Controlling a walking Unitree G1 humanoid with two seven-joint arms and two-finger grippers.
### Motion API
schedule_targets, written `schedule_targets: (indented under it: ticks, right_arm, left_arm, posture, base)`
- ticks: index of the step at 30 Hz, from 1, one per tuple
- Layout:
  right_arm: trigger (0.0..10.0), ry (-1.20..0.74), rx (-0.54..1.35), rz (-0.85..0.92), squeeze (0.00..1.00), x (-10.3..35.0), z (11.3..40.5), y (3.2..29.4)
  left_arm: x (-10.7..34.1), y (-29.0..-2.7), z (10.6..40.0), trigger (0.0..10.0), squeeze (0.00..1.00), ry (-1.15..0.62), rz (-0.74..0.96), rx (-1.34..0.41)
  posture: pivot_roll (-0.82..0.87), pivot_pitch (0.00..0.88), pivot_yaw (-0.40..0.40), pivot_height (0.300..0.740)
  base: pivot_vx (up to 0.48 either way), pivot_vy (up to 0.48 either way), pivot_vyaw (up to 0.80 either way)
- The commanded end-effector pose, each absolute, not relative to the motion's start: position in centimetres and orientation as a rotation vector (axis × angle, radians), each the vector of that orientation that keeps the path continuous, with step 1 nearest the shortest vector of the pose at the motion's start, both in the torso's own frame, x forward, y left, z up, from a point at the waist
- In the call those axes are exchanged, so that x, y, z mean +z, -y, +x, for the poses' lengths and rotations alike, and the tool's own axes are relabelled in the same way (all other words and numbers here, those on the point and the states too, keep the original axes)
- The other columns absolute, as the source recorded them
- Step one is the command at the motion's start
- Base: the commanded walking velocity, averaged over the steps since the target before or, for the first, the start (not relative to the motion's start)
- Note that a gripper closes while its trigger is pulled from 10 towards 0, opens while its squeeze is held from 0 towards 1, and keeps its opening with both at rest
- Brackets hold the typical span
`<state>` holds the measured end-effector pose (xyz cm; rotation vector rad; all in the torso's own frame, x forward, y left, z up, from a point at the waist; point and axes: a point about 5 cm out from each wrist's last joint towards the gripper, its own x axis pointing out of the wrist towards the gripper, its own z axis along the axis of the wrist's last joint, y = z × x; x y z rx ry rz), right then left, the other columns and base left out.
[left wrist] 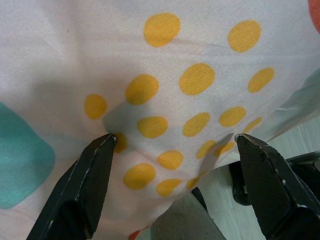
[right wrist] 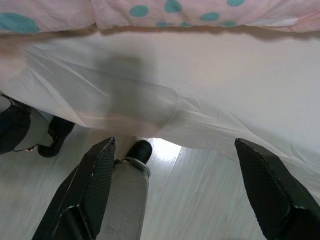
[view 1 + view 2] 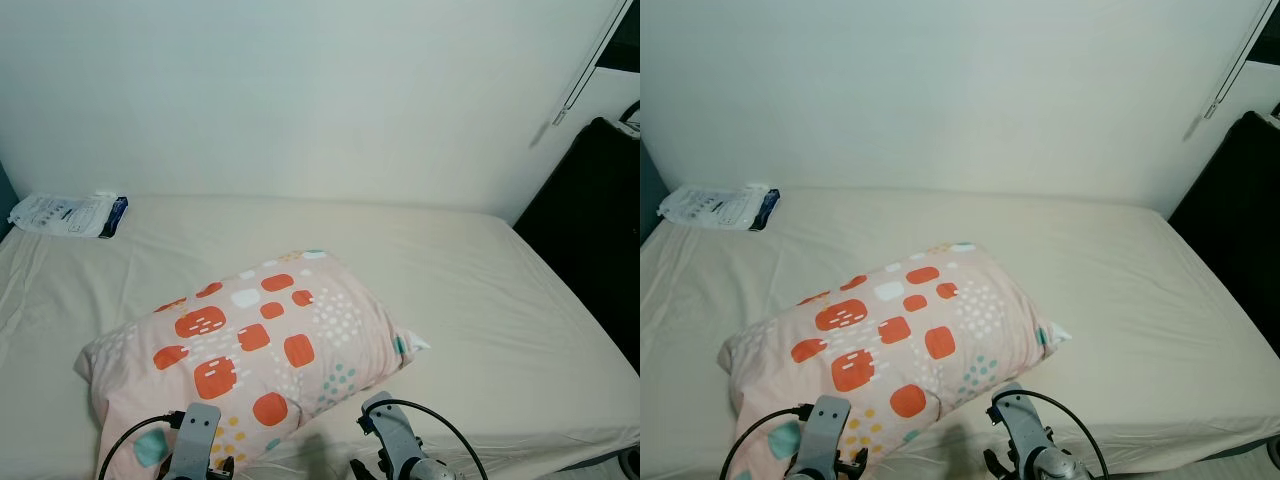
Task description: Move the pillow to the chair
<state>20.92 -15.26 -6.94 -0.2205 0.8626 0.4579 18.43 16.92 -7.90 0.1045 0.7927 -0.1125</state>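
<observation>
The bed (image 3: 480,300) takes up nearly everything in front of the robot, its pale sheet running back to the white wall, and the robot stands at its near edge. The pillow (image 3: 250,350), pink with orange blocks and teal and yellow dots, lies slantwise on the near half of the mattress, one corner reaching almost to the edge, probably within arm's reach for that reason. A dark piece of furniture (image 3: 590,230) stands off the bed's right side; whether it is the chair I cannot tell. A white packet (image 3: 68,214) lies far back by the wall on the left. The left gripper (image 1: 172,145) is spread wide right up against the pillow's yellow-dotted corner, as if lining up a bite. The right gripper (image 2: 172,150), also spread, hovers over the sheet's overhang with nothing between its fingers.
</observation>
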Motion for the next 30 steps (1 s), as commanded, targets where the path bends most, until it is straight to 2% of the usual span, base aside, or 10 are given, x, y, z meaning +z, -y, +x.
schedule_targets:
  ticks: [1, 30]
  right_arm:
    - [10.0, -0.855, 0.452, -0.228, 0.00, -6.92, 20.85, 15.69]
    - [10.0, -0.854, 0.453, -0.182, 0.00, -6.92, 20.72, 15.88]
  left_arm:
    - [-7.77, -16.35, 18.69, 10.0, 0.00, -0.780, 0.112, -0.143]
    - [-7.65, -16.14, 19.11, 10.0, 0.00, -0.785, 0.117, -0.148]
  posture:
    - [0.11, 0.000, -0.142, 0.740]
    - [0.11, 0.000, -0.142, 0.740]
  base:
    - [0.000, 0.000, 0.00]
    - [0.000, 0.000, 0.00]
